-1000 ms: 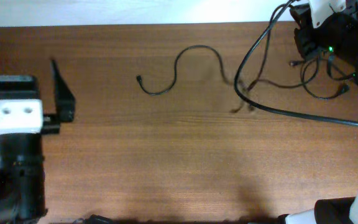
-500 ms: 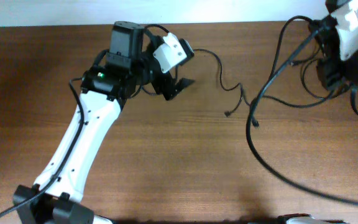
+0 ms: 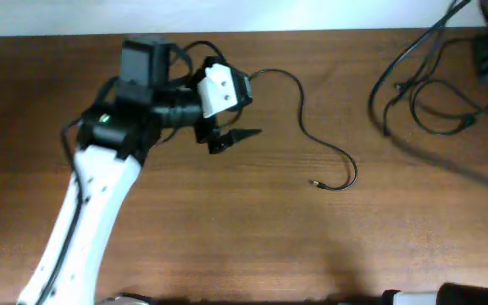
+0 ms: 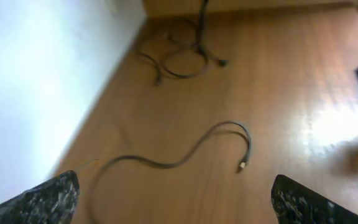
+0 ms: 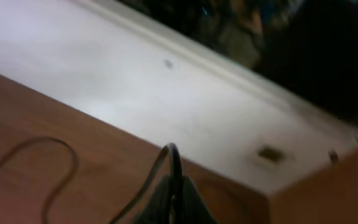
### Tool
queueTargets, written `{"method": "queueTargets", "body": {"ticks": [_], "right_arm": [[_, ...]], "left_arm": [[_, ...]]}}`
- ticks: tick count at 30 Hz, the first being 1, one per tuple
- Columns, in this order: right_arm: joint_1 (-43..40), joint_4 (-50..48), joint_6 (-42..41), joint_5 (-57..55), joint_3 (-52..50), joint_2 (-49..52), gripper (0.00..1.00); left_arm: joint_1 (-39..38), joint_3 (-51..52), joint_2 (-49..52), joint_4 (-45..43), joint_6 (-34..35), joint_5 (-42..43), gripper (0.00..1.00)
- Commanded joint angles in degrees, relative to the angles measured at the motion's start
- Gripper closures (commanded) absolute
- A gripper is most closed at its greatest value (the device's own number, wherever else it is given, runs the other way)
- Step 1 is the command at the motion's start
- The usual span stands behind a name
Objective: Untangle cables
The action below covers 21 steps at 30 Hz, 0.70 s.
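Upper left of centre, the empty, spread left gripper [image 3: 231, 140] should pinch the loose cable [image 3: 329, 157] mid-run while the right gripper [image 5: 174, 190], clenched on a tangled cable [image 5: 170, 152], carries that one off to the right.

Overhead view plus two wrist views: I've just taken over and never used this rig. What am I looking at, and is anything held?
Two robot arms work at a wooden table. The overhead view looks straight down; each wrist view rides on a gripper. The left gripper hangs open and empty above the table. Beside it lies one loose cable, its plug end free. A cable bundle sits at the top right of the overhead view. The right wrist view is blurred, but the right gripper looks closed on a thin cord.
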<state>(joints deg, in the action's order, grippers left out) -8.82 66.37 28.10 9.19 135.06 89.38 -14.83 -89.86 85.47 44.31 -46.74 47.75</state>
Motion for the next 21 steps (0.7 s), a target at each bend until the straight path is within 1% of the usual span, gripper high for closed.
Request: {"method": "queueTargets", "body": {"ticks": [1, 3, 4, 5, 6, 7, 8, 10, 14, 16, 18, 21], "right_arm": [[-14.8, -1.6, -2.6, 0.2, 0.4, 3.6, 0.96], [-24.8, -3.2, -6.8, 0.3, 0.4, 6.6, 0.96], [-30.2, -3.8, -9.1, 0.3, 0.3, 8.9, 0.96], [-33.9, -3.8, -10.2, 1.0, 0.3, 10.9, 0.96], [-37.9, -4.1, -11.5, 4.0, 0.3, 13.8, 0.96], [-40.2, -4.7, -11.5, 7.6, 0.3, 15.8, 0.96], [-41.6, -5.2, -11.6, 9.4, 0.3, 17.4, 0.96], [-43.6, -7.5, -12.2, 9.6, 0.3, 22.7, 0.96], [-43.7, -11.8, -12.1, 9.7, 0.3, 32.3, 0.96], [-44.2, -10.9, -11.4, 9.4, 0.2, 37.5, 0.96], [-44.9, -6.5, -10.1, 6.8, 0.2, 44.3, 0.96], [-47.4, -4.5, -8.9, 6.7, 0.1, 46.6, 0.96]], "left_arm": [[0.0, -1.6, -9.4, -0.1, 5.5, -9.4, 0.01], [0.0, -1.6, -13.0, -0.1, 6.0, -13.3, 0.01], [0.0, -1.6, -14.0, -0.1, 6.0, -14.3, 0.01], [0.0, -1.6, -14.8, -0.1, 6.0, -14.6, 0.01], [0.0, -1.6, -15.1, 0.2, 6.0, -14.6, 0.01], [0.0, -1.6, -15.1, 0.5, 6.0, -14.6, 0.01], [0.0, -1.6, -15.1, 0.8, 6.0, -14.7, 0.01], [0.0, -1.6, -15.1, 0.8, 6.0, -14.8, 0.01], [0.0, -1.6, -15.1, 1.3, 6.9, -14.8, 0.01], [0.0, -1.6, -15.1, 1.2, 6.9, -14.8, 0.01], [0.0, -1.6, -15.1, 1.2, 7.8, -14.8, 0.01], [0.0, -1.6, -15.1, 1.2, 8.6, -14.8, 0.01]]}}
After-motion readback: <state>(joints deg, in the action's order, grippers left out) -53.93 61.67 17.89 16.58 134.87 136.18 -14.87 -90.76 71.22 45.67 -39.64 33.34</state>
